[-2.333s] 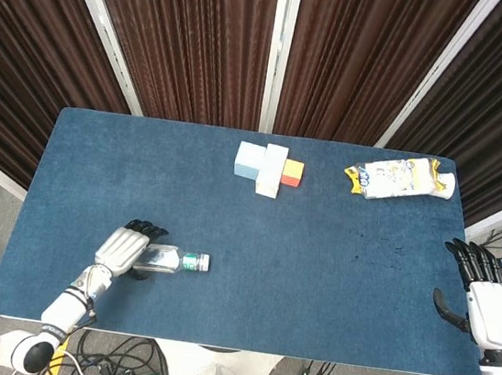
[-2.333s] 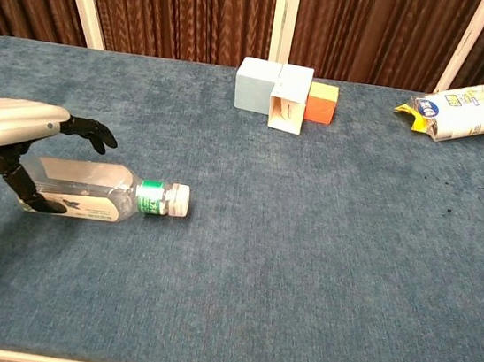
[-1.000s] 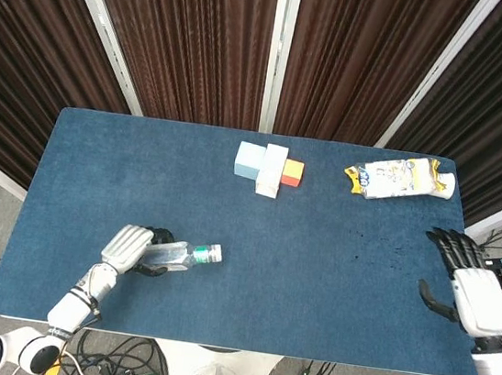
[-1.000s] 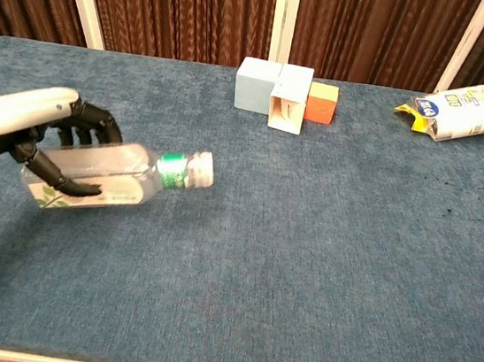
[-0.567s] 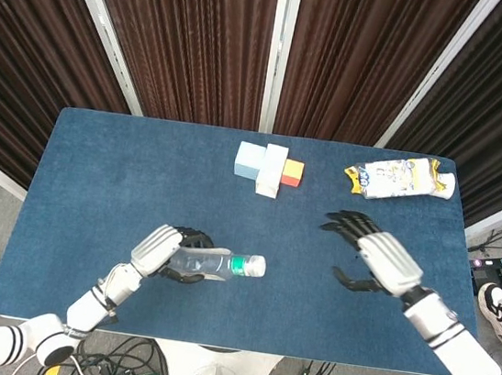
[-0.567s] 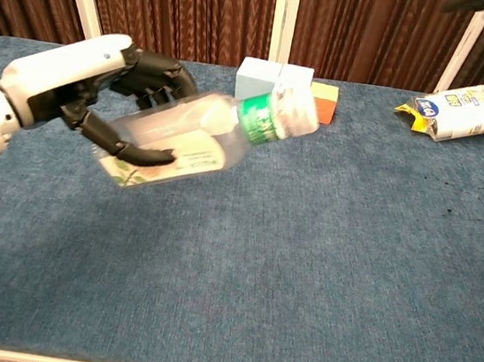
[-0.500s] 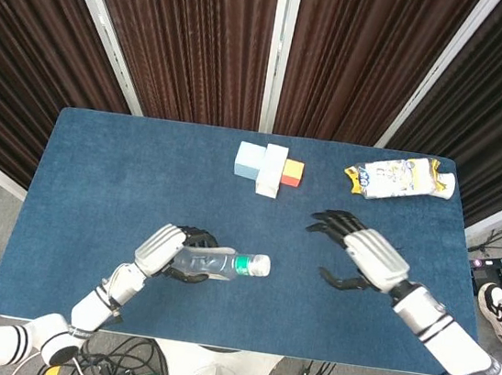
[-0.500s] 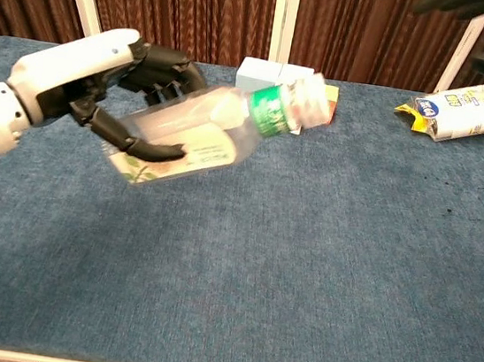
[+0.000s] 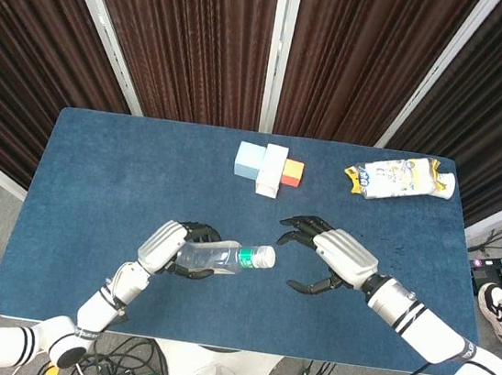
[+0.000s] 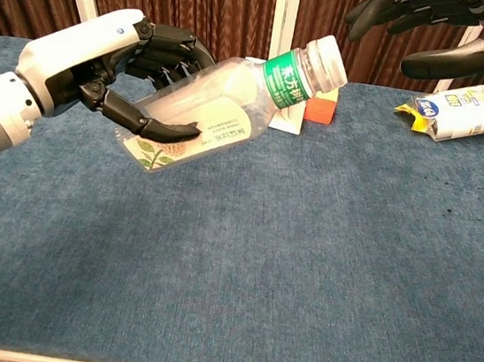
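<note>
My left hand (image 9: 172, 248) (image 10: 105, 65) grips a clear plastic bottle (image 9: 223, 258) (image 10: 224, 112) with a green neck band and white cap, held off the blue table (image 9: 124, 171) with the cap tilted up toward the right. My right hand (image 9: 325, 257) (image 10: 441, 24) hangs open with its fingers spread, a short way right of the bottle's cap and not touching it. In the chest view only the right hand's fingers show at the top right.
A cluster of blocks (image 9: 269, 167) (image 10: 280, 92), pale blue, white and orange, sits at the back middle of the table. A yellow and white snack bag (image 9: 398, 178) (image 10: 474, 109) lies at the back right corner. Dark curtains hang behind.
My left hand has lifted the bottle off the table and carried it toward the centre, cap rising. My right hand has swung in from the right edge toward the cap.
</note>
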Controlling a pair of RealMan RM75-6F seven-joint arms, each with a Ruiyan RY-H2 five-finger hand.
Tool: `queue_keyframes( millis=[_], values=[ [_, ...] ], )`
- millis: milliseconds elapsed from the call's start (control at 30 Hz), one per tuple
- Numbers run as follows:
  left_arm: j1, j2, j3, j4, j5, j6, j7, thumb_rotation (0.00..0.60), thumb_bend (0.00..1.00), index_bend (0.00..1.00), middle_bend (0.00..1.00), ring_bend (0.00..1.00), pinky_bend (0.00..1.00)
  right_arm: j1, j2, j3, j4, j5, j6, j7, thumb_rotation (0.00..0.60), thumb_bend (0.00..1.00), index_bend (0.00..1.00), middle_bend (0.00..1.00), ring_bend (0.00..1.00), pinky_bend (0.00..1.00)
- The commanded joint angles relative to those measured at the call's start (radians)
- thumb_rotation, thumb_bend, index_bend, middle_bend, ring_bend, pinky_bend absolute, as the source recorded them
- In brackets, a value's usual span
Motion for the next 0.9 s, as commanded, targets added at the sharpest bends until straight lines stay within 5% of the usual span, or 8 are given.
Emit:
queue_keyframes(
  millis=[33, 900],
  values=[
    [-0.001, 0.001, 0.001, -0.003, -0.001, 0.003, 0.002, 0.600, 0.44, 0.53, 0.56, 0.45, 0.54, 0.004, -0.004, -0.006, 0.002, 0.007, -0.002, -0.008, 0.428, 0.19, 0.26, 0.08, 0.00, 0.00],
    [-0.012, 0.009, 0.011, -0.016, -0.005, 0.009, 0.016, 0.600, 0.44, 0.53, 0.56, 0.45, 0.54, 0.038, -0.015, -0.028, -0.021, 0.008, 0.013, -0.028, 0.427, 0.20, 0.26, 0.08, 0.00, 0.00]
  ],
)
